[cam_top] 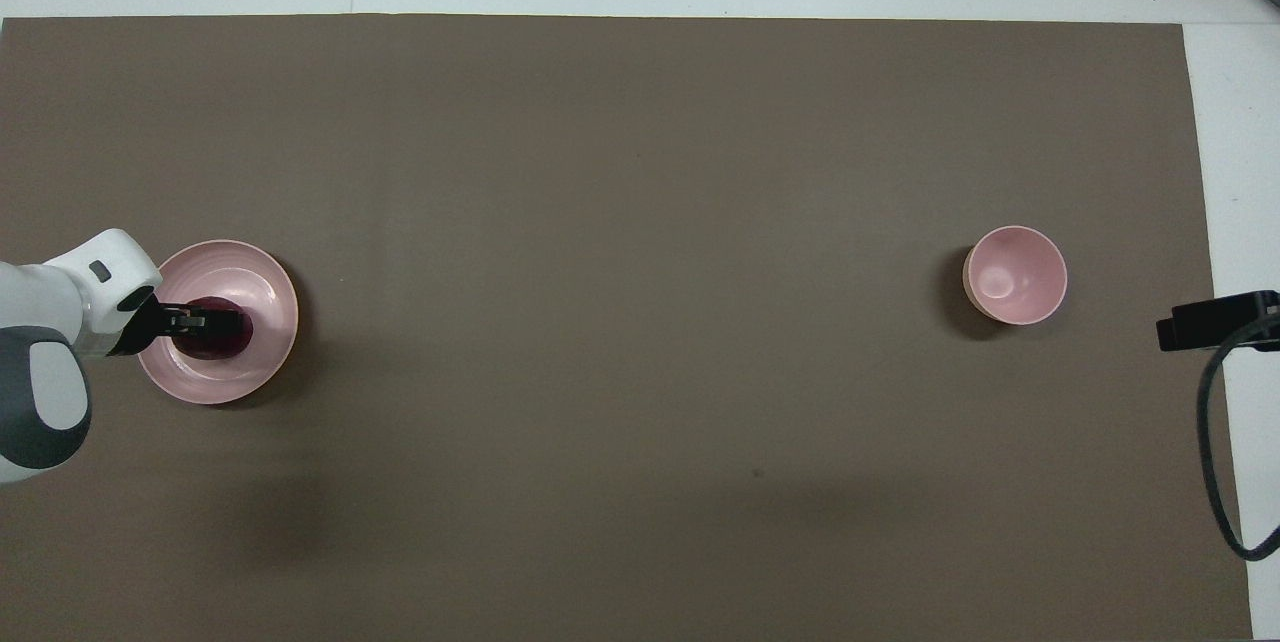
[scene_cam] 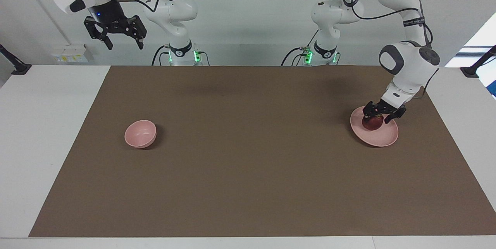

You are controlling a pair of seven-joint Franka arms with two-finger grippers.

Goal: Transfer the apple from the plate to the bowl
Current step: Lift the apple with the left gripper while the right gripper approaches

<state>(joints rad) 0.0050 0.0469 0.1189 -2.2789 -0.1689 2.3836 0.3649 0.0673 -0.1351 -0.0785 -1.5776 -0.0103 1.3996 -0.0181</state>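
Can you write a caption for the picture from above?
Left hand shut on apple on pink plate; pink bowl sits empty.

No legible text anywhere.
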